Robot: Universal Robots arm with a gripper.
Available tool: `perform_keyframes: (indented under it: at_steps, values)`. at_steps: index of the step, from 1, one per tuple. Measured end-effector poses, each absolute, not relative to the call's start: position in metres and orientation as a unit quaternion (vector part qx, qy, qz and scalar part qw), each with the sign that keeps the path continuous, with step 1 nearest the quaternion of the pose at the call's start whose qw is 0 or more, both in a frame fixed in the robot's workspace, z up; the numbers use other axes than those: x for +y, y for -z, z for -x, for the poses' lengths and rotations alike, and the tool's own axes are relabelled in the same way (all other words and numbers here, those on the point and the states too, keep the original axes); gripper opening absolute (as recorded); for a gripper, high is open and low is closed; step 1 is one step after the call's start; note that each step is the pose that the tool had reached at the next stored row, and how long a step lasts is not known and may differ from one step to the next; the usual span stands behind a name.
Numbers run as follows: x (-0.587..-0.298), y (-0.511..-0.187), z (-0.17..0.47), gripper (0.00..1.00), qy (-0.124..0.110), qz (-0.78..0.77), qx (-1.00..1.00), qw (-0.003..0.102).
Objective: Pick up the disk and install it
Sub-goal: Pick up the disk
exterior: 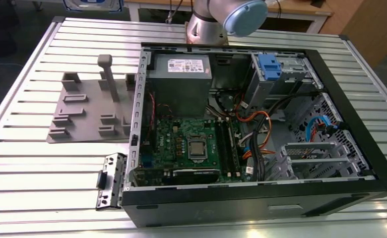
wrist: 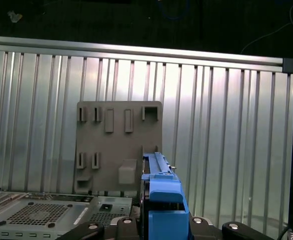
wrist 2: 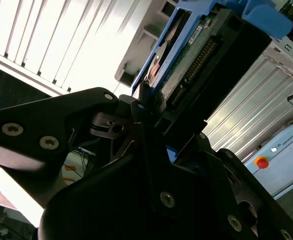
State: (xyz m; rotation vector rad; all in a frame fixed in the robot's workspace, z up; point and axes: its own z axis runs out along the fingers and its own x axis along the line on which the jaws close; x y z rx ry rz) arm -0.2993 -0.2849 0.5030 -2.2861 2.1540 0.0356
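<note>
Black pincer (wrist 2: 159, 119) clamped tight on one end of blue-railed disk (wrist 2: 196, 56), w/ rest sticking out.

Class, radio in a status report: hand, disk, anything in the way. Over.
Hand shut on disk. Disk aloft over grey holder plate, not yet in computer case. Cables loose inside case.

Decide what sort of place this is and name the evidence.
Probably a robotics lab or assembly test bench: an open computer case lies on a slatted metal table, a robot arm stands beside it, and its gripper holds the disk.
</note>
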Motion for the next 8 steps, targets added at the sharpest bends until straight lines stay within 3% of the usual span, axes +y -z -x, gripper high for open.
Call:
perform_keyframes:
  at_steps: [8]
  values:
    - [-0.285,-0.503,0.278,0.36,-0.013,0.728,0.686,-0.001]
